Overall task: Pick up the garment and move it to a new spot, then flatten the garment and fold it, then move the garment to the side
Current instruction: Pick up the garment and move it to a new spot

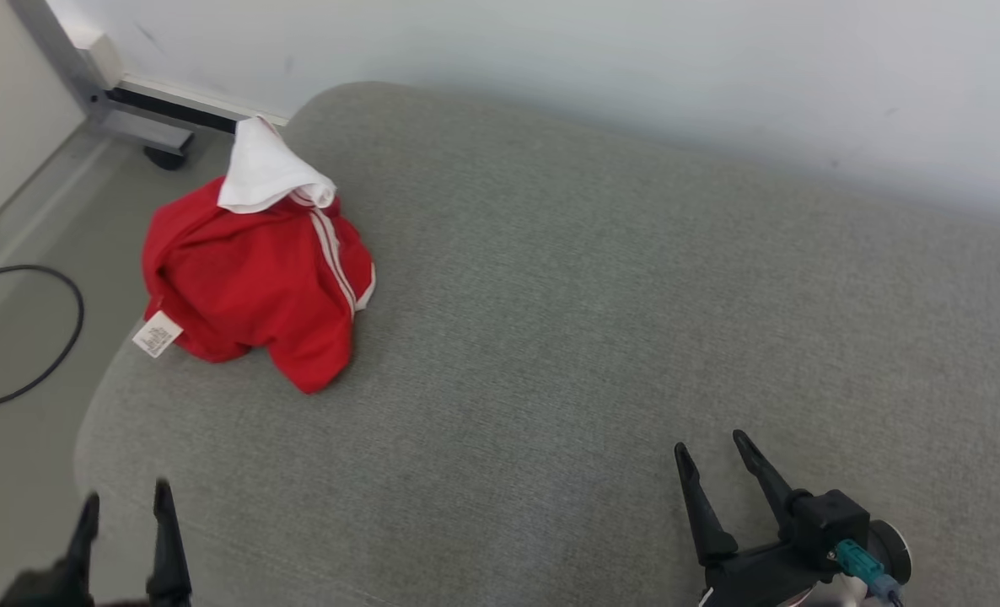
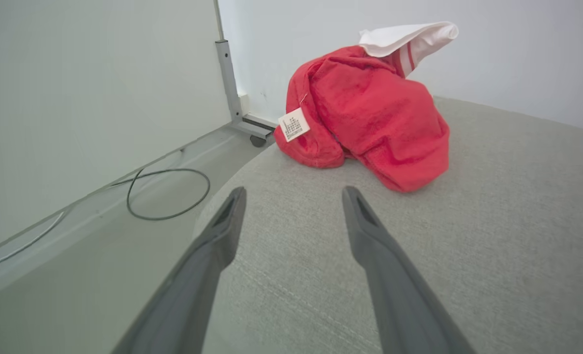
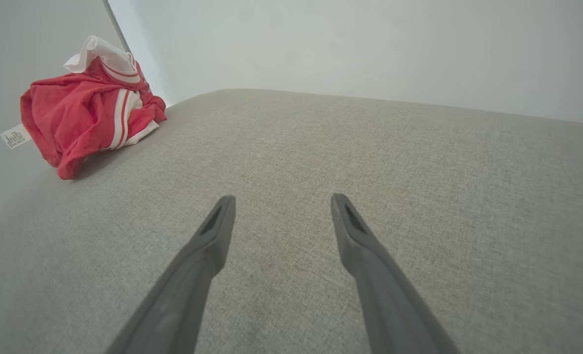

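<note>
Low at the near edge of the head view, the left gripper (image 1: 125,495) hangs over the near left corner of the grey upholstered surface (image 1: 601,320), its two dark fingers spread apart with nothing between them. The right gripper (image 1: 710,443) sits at the lower right above the fabric, its fingers likewise parted and empty.

Both are well apart from the red garment (image 1: 255,278), which lies crumpled in a heap on the far left part of the surface, close to its left edge. It has thin white stripes running down one fold and a white piece of cloth (image 1: 268,173) sticking up from the top of the heap. A white care label (image 1: 157,334) pokes out at its left side, over the edge of the surface.

On the pale floor (image 1: 19,472) to the left, a black cable (image 1: 76,324) curves in a loop. Beyond it stands a grey metal frame foot (image 1: 142,126) with a dark caster, against a white wall (image 1: 635,67).
</note>
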Tool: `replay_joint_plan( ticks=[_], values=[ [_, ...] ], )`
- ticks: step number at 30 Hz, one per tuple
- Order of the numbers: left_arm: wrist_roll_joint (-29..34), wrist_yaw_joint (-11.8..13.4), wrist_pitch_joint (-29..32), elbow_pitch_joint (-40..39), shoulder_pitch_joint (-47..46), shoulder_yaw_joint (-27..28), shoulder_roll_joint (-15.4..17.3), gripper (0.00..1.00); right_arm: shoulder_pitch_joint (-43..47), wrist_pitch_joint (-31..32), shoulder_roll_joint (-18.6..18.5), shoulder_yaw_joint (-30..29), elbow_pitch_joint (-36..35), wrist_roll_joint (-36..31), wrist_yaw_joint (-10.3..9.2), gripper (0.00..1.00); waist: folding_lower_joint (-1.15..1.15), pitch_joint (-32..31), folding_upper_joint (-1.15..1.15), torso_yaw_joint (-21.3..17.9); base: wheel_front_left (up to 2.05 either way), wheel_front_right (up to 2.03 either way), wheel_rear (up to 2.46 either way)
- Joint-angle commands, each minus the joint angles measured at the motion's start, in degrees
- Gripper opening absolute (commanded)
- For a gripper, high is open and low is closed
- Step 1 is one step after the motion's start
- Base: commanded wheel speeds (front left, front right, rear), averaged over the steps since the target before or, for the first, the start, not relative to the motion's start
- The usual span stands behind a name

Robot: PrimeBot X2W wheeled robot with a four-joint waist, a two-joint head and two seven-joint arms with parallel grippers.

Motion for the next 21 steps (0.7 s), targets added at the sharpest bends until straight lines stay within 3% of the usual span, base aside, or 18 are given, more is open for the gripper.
replay_joint_plan(
  ticks=[1,13,16,18,21],
  values=[
    [-0.28,-0.07,-0.20,0.31,-2.93,-0.93,1.60,1.00,-0.59,-0.03,-0.57,0.18,-0.11,-0.03,0.19,1.00,0.00,2.46,0.00,-2.67,0.00,0.00,0.00],
    [-4.42,-0.06,-0.14,12.05,-25.12,-14.13,19.70,1.00,-2.82,-0.03,-2.67,1.17,-0.30,0.50,0.19,1.00,0.00,7.99,0.00,-9.79,0.00,0.00,0.00],
    [-5.88,-0.06,0.63,14.61,-28.79,-15.91,21.55,1.00,-3.20,-0.03,-2.98,1.38,0.03,0.90,0.19,1.00,0.00,8.82,0.00,-10.88,0.00,0.00,0.00],
    [-7.59,-0.05,2.57,17.59,-33.83,-18.32,24.84,1.00,-3.93,-0.03,-3.34,1.78,0.18,1.19,0.19,1.00,0.00,10.32,0.00,-12.62,0.00,0.00,0.00],
    [-10.21,-0.05,3.96,18.97,-36.57,-19.86,25.50,1.00,-4.13,-0.02,-3.67,1.76,0.08,1.25,0.19,1.00,0.00,11.49,0.00,-13.47,0.00,0.00,0.00]
  ],
)
